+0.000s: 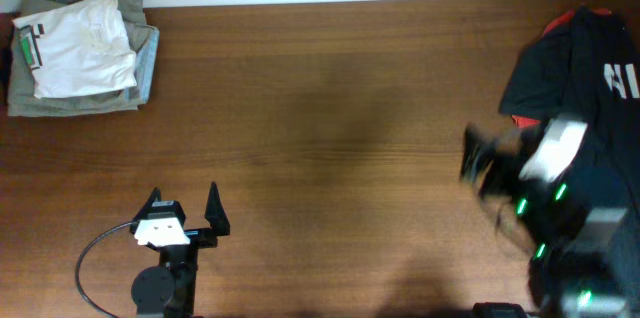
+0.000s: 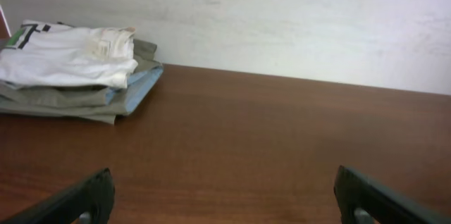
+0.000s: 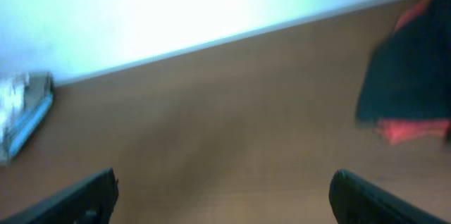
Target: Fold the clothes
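The white T-shirt [image 1: 78, 46] lies folded on top of a stack at the far left corner of the table, its green label at the left edge. It also shows in the left wrist view [image 2: 67, 53]. My left gripper [image 1: 186, 204] is open and empty near the front left, well short of the stack; its fingers frame bare wood [image 2: 222, 199]. My right gripper [image 1: 478, 163] is open and empty at the right, blurred, next to a black shirt; in the right wrist view [image 3: 222, 196] its fingers are spread over bare wood.
Under the white T-shirt lie a folded olive-khaki garment [image 1: 70, 103] and a pale blue one [image 1: 150, 58]. A black shirt with red trim and white lettering [image 1: 590, 68] is heaped at the far right, also visible in the right wrist view [image 3: 412, 76]. A white wall runs behind the table.
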Controlling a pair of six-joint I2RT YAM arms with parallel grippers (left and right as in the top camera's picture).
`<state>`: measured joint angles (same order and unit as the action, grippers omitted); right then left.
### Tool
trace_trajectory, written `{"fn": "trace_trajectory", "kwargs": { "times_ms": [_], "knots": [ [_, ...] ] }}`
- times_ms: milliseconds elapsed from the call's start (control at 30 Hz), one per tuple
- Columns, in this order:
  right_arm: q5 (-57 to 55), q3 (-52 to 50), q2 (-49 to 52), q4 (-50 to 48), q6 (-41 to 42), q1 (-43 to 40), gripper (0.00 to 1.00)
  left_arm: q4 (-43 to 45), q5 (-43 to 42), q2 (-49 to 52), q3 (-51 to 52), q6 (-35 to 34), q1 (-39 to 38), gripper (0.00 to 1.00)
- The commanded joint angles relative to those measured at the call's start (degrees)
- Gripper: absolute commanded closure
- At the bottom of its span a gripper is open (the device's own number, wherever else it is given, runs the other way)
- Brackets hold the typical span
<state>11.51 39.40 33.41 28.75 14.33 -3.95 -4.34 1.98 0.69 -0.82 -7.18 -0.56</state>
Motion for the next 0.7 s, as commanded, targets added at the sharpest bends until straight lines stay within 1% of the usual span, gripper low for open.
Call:
{"fn": "trace_trajectory", "kwargs": {
  "times_ms": [0,33,100,133,200,233,333,367,400,667],
  "knots": [
    [2.6,-20.6,-17.5,-10.5,-0.4,2.8,0.01,-0.2,0.4,-0.4,0.3,-0.5,0.3,0.01],
    [1.6,-26.0,-23.2,-13.1,-0.4,4.0,0.01,-0.2,0.4,-0.4,0.3,-0.5,0.3,0.01],
    [-0.1,-33.2,-30.6,-17.8,-0.4,4.7,0.01,-0.2,0.4,-0.4,0.3,-0.5,0.3,0.01],
    [-2.2,-36.1,-33.0,-20.6,-0.4,4.7,0.01,-0.2,0.4,-0.4,0.3,-0.5,0.3,0.01],
    [-5.6,-39.1,-33.2,-26.7,0.8,4.7,0.01,-0.2,0.4,-0.4,0.3,-0.5,0.3,0.01],
    [-9.4,-39.1,-33.2,-27.5,2.8,4.8,0.01,-0.2,0.4,-0.4,0.3,-0.5,0.3,0.01],
    [-12.9,-39.1,-33.2,-27.2,3.1,4.7,0.01,-0.2,0.4,-0.4,0.3,-0.5,0.3,0.01],
    [-12.8,-39.1,-33.2,-24.7,3.1,4.7,0.01,-0.2,0.4,-0.4,0.3,-0.5,0.3,0.01],
    [-12.2,-39.1,-33.2,-24.1,3.1,4.7,0.01,-0.2,0.4,-0.4,0.3,-0.5,0.3,0.01],
    [-12.2,-39.1,-33.2,-24.1,3.1,4.7,0.01,-0.2,0.4,-0.3,0.3,-0.5,0.3,0.01]
  ]
}}
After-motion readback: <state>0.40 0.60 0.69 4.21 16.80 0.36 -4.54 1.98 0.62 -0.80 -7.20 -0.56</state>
